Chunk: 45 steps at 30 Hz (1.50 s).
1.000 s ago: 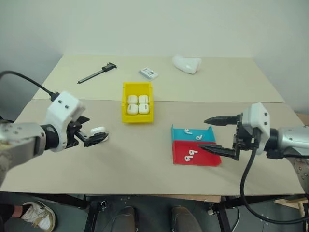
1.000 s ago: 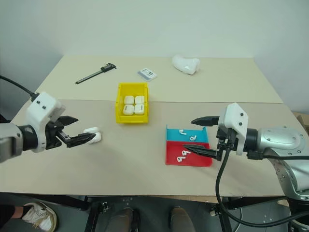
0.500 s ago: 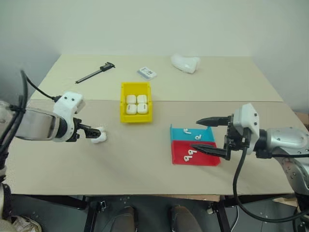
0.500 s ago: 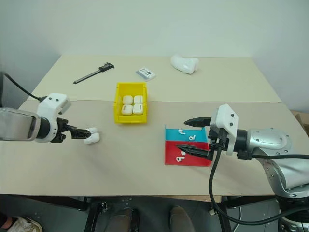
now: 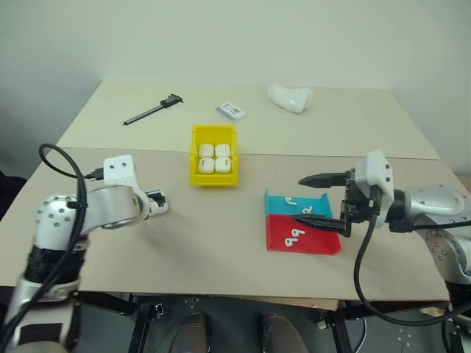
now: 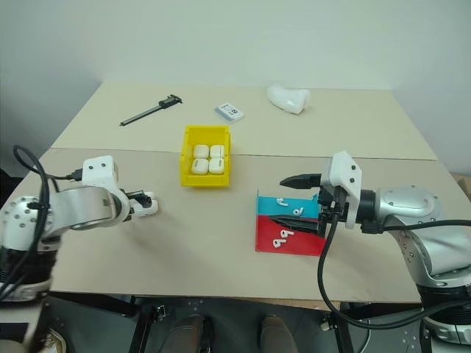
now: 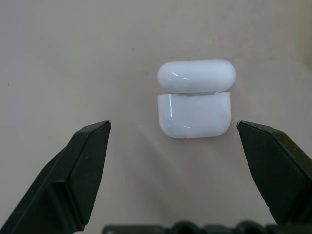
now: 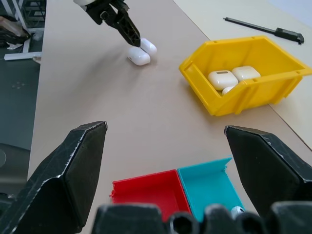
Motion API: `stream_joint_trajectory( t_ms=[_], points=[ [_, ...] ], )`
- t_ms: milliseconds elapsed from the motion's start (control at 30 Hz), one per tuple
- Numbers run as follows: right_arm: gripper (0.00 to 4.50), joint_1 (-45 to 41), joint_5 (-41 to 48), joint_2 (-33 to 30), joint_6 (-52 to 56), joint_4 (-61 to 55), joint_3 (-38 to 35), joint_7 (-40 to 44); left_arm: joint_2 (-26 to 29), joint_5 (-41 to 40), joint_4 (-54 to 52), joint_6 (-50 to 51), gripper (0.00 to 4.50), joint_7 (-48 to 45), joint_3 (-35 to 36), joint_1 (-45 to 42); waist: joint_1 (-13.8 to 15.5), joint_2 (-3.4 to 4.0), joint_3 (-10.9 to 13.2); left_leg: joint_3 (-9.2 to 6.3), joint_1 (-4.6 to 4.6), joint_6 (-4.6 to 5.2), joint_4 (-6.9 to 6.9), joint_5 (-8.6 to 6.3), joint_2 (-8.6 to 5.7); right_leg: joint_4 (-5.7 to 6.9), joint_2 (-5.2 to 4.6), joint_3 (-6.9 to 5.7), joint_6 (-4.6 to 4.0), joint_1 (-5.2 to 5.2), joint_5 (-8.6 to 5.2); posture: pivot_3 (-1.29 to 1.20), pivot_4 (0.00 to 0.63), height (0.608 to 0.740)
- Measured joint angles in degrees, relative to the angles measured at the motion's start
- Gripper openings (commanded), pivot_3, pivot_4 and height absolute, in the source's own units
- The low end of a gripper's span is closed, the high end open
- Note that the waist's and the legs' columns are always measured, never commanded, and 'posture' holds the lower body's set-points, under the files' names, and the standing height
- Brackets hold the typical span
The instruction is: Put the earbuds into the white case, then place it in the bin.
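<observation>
Glossy white case [image 7: 194, 99], lid ajar, on the table left of the yellow bin [image 5: 214, 154]. My left gripper [image 7: 173, 146] spread around it, not touching. Likely light, slippery; pinch the flat sides below the lid.

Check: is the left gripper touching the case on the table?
Apart. The left wrist view shows the open case between the left gripper's wide fingers, table visible either side.
</observation>
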Motion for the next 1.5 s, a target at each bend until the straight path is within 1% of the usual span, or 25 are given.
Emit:
stream_joint_trajectory(
  t_ms=[67,267,467,700,967,1267,1500],
  points=[
    [4.46,-0.05,0.01,-0.27,0.03,0.19,0.0,0.27,-1.32,-0.01,-0.1,-1.24,4.5,1.03,0.07,0.14,-0.1,0.0,0.0,0.03,0.03,-0.06,-0.01,0.04,-0.01,0.01,0.03,0.0,-0.01,0.0,0.0,0.0,0.15,0.74],
    [4.46,-1.31,0.01,-0.88,0.12,0.81,0.0,1.06,-2.17,-0.01,1.33,-2.87,4.5,1.52,0.07,0.07,-0.09,0.01,-0.01,0.07,0.04,-0.13,-0.03,0.09,-0.03,0.0,0.06,-0.03,-0.02,0.05,0.01,0.0,0.15,0.74],
    [4.46,-1.44,0.0,-0.88,0.12,0.8,-0.01,1.05,-3.0,-0.01,7.79,-1.99,4.5,1.7,0.07,-3.14,-0.03,0.0,-0.01,0.07,0.0,-0.14,-0.02,0.09,-0.06,-0.02,0.04,-0.1,-0.01,0.06,0.01,0.0,0.15,0.74],
    [4.46,-1.17,0.02,-0.89,0.16,0.59,-0.12,0.66,-3.79,0.0,17.68,2.09,4.5,1.86,0.03,-8.03,-0.12,0.0,-0.01,0.05,-0.01,-0.17,-0.03,0.11,-0.06,-0.02,0.05,-0.11,-0.01,0.04,0.01,0.0,0.15,0.74],
    [4.46,-0.27,0.03,-0.91,0.19,0.38,-0.23,-0.01,-4.29,0.01,24.31,4.1,4.5,1.91,-0.05,-11.98,-0.11,0.0,-0.01,0.05,-0.03,-0.22,-0.03,0.14,-0.07,-0.02,0.04,-0.13,-0.01,0.03,0.01,0.0,0.15,0.74],
    [4.46,0.11,0.03,-0.92,0.19,0.11,-0.36,-0.51,-6.08,0.01,26.69,5.14,4.5,1.93,-1.28,-13.3,-0.11,0.0,-0.01,0.04,-0.05,-0.24,-0.03,0.15,-0.08,-0.02,0.04,-0.14,-0.01,0.02,0.01,0.0,0.15,0.74],
    [4.46,0.27,0.07,-0.92,0.24,0.0,-0.42,-1.12,-5.48,0.01,27.15,4.84,4.5,1.94,-3.61,-13.81,-0.1,0.0,-0.01,0.04,-0.05,-0.25,-0.04,0.16,-0.09,-0.02,0.03,-0.14,-0.01,0.02,0.01,0.0,0.15,0.74]
  ],
)
